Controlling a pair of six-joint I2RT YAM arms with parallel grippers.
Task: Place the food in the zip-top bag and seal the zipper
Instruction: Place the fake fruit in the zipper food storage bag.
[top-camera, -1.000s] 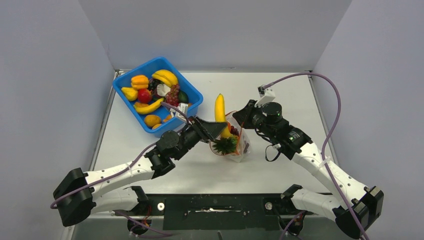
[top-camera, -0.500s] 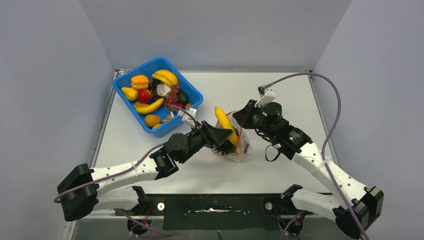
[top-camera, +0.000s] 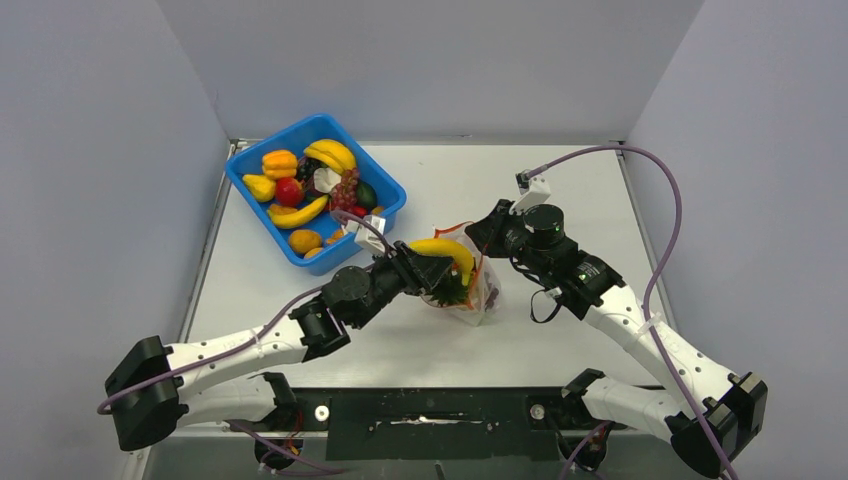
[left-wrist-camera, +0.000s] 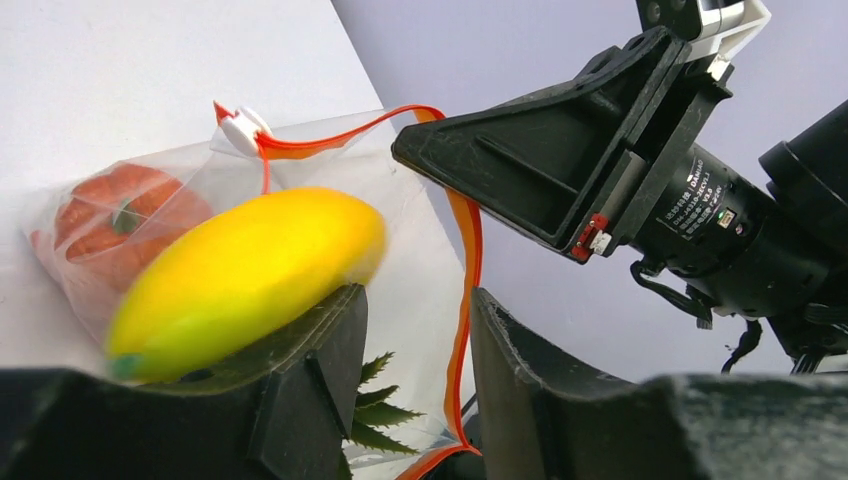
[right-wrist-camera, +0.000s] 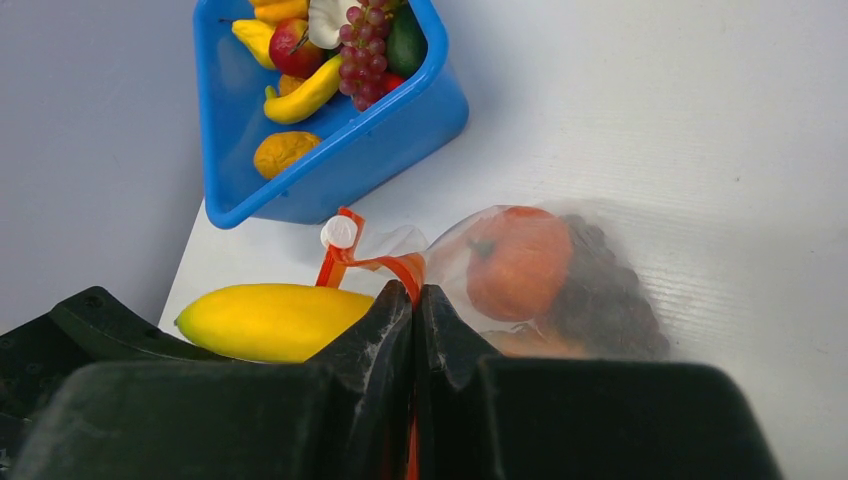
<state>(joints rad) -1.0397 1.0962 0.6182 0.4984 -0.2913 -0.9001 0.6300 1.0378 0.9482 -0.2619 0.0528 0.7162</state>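
The clear zip-top bag (top-camera: 487, 296) stands in the middle of the table with its mouth up. It holds a pineapple (top-camera: 450, 290), a red-orange fruit (right-wrist-camera: 520, 260) and dark grapes (right-wrist-camera: 612, 300). A yellow banana (top-camera: 445, 250) lies tilted across the bag's mouth and rests on the outer side of one left finger (left-wrist-camera: 320, 340). My left gripper (top-camera: 435, 272) is open at the mouth, with pineapple leaves (left-wrist-camera: 385, 400) and the zipper (left-wrist-camera: 470, 250) between its fingers. My right gripper (right-wrist-camera: 413, 295) is shut on the zipper (right-wrist-camera: 400, 265) at the bag's right rim.
The blue bin (top-camera: 262, 222) at the back left holds several more toy fruits, among them bananas, grapes and a tomato. The zipper's white slider (right-wrist-camera: 340, 232) hangs at the mouth's far end. The right gripper's fingers are close to the left fingers.
The banana has tipped from upright to lying across the bag's mouth as my left gripper moved down a little over the bag. The right arm has held still.
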